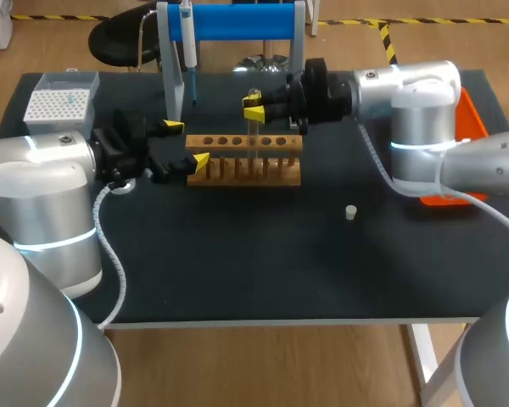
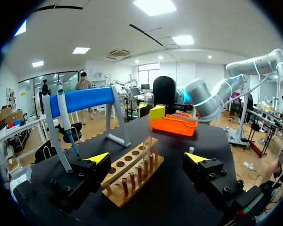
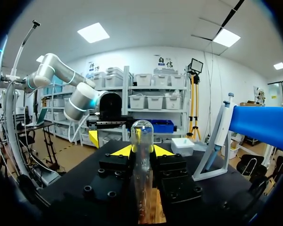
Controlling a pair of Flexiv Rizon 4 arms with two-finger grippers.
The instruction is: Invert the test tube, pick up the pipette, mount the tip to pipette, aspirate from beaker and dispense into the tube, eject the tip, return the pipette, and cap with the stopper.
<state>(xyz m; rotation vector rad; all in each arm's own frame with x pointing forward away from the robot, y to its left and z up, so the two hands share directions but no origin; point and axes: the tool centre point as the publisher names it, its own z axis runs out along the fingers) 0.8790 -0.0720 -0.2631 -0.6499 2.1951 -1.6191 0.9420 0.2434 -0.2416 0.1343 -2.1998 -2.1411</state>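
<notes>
While rounded end points up, test tube (image 3: 142, 141) stands at wooden rack (image 1: 246, 172), lower end hidden. Right gripper (image 1: 254, 108) clamped on tube from both sides, likely to lift clear and flip. Left gripper (image 1: 185, 144) fingers apart around rack's end, probably to steady it. Pipette (image 1: 188, 47) hangs on stand (image 1: 237, 21); stopper (image 1: 350, 212) waits on desk (image 1: 263, 271).

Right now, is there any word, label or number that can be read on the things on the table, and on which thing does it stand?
None can be read.
The wooden rack, test tube, pipette, tip box, stopper and orange tray show no legible print.
Any marks on the pipette are too small to tell.
</notes>
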